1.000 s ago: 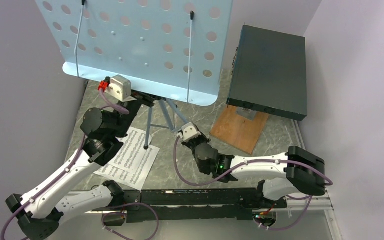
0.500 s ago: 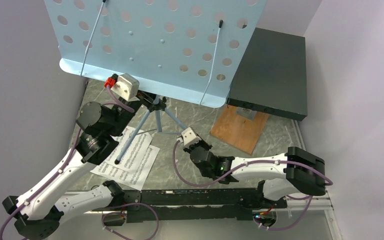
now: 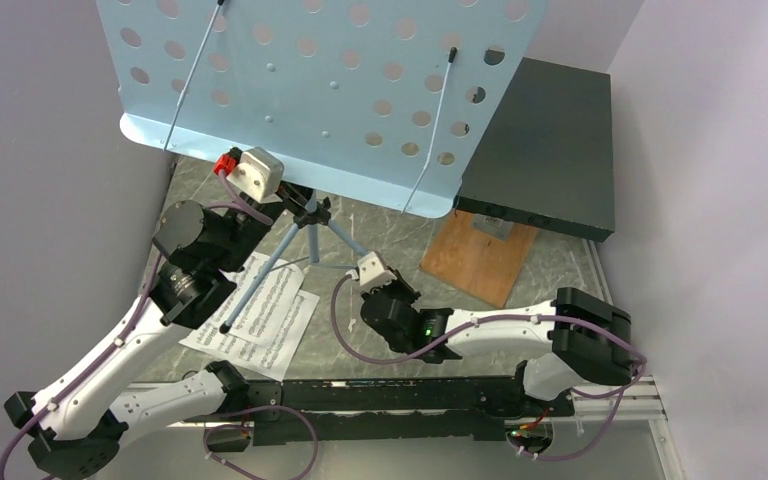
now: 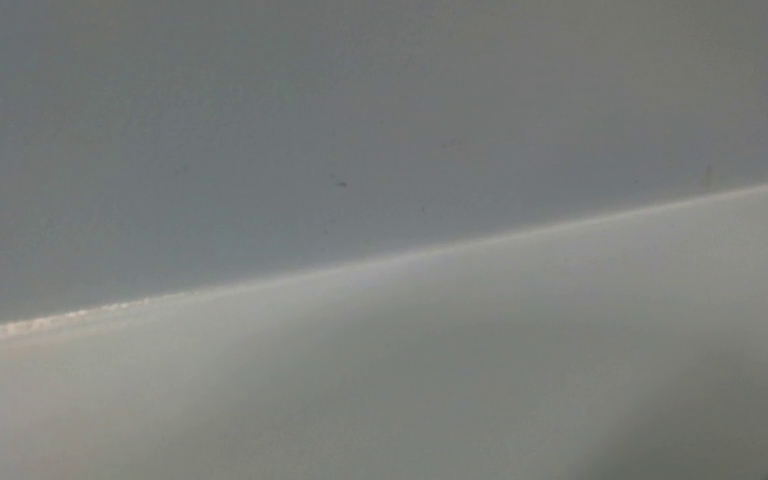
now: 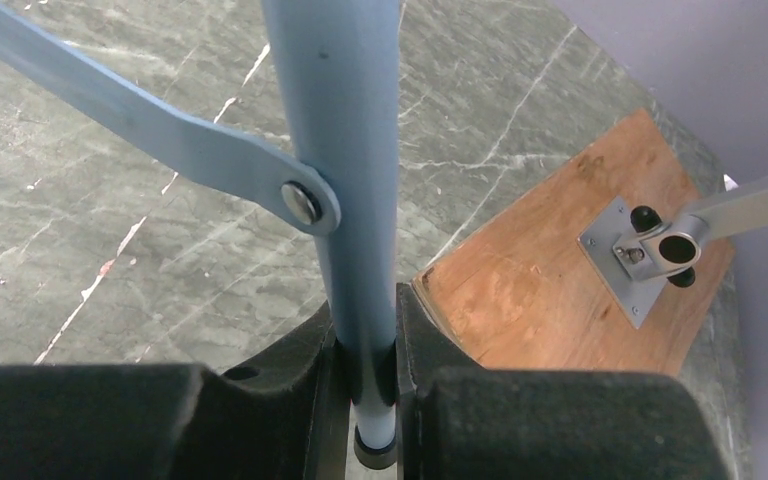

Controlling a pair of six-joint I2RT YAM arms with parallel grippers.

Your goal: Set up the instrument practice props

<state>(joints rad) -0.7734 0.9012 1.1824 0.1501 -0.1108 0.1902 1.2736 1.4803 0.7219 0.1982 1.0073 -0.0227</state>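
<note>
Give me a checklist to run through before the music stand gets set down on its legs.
1. Right gripper grip: ok. Its jaws are shut on a tripod leg near the foot.
2. Left gripper grip: cannot tell. It is mostly hidden under the music stand, and its wrist view shows only a blurred pale surface.
3. Stand upright: not ok. It leans in the top view.
4. Sheet-music pages clear of the feet: not ok. A second leg ends over them; whether it touches them cannot be told.
5. Stand clear of the dark box: cannot tell. Its right corner overlaps the box in the top view.
</note>
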